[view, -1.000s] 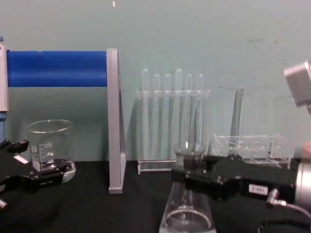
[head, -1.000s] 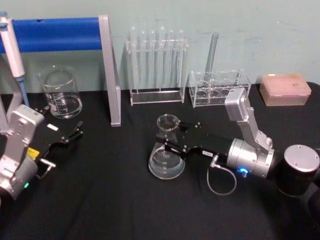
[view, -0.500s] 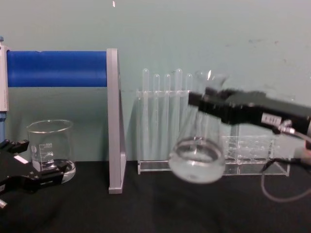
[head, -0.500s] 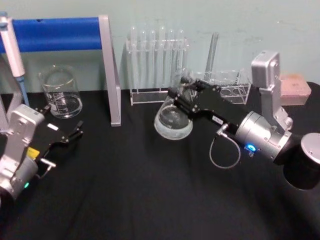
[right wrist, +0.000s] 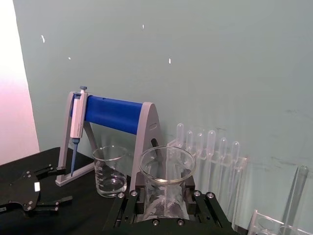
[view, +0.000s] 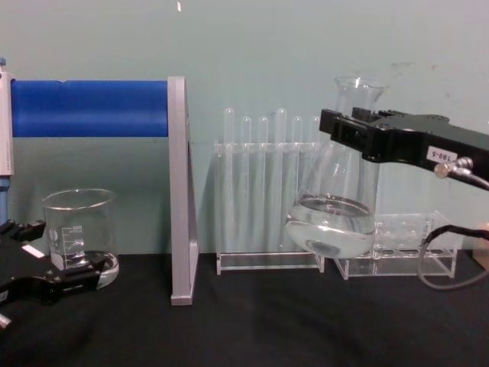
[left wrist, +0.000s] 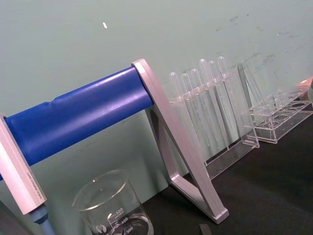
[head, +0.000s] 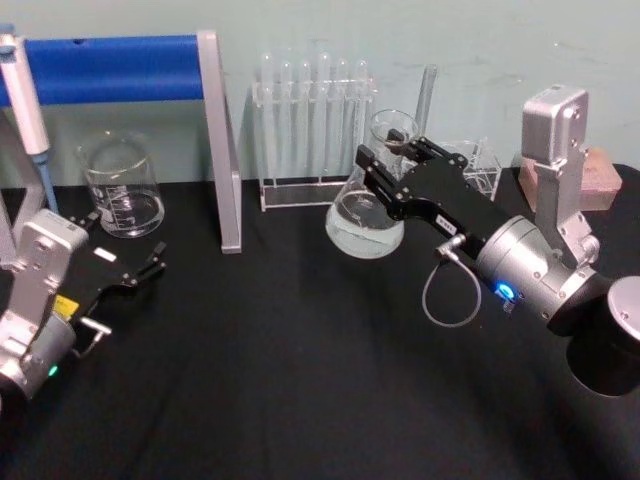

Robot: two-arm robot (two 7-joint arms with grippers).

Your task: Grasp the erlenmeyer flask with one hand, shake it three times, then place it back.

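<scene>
The erlenmeyer flask (head: pixel 366 218) hangs in the air above the black table, nearly upright, with clear liquid in its wide base (view: pixel 331 227). My right gripper (head: pixel 388 168), the hand, is shut on its neck just below the flared lip (view: pixel 357 82). In the right wrist view the flask's rim (right wrist: pixel 167 164) sits between the black fingers (right wrist: pixel 128 204). My left gripper (head: pixel 128 272) rests low at the table's left, open and holding nothing, also seen in the chest view (view: pixel 47 264) and far off in the right wrist view (right wrist: pixel 43 189).
A glass beaker (head: pixel 121 187) stands at the back left by a pipette stand with a blue bar (head: pixel 110 68). A rack of test tubes (head: pixel 315 130) and a lower clear rack (head: pixel 462 165) line the back wall behind the flask. A pink box (head: pixel 602 170) sits far right.
The right gripper has lifted the flask off the table and swung it up and right. Half a second ago it leaned slightly to the right; now it still does. The left arm is still.
</scene>
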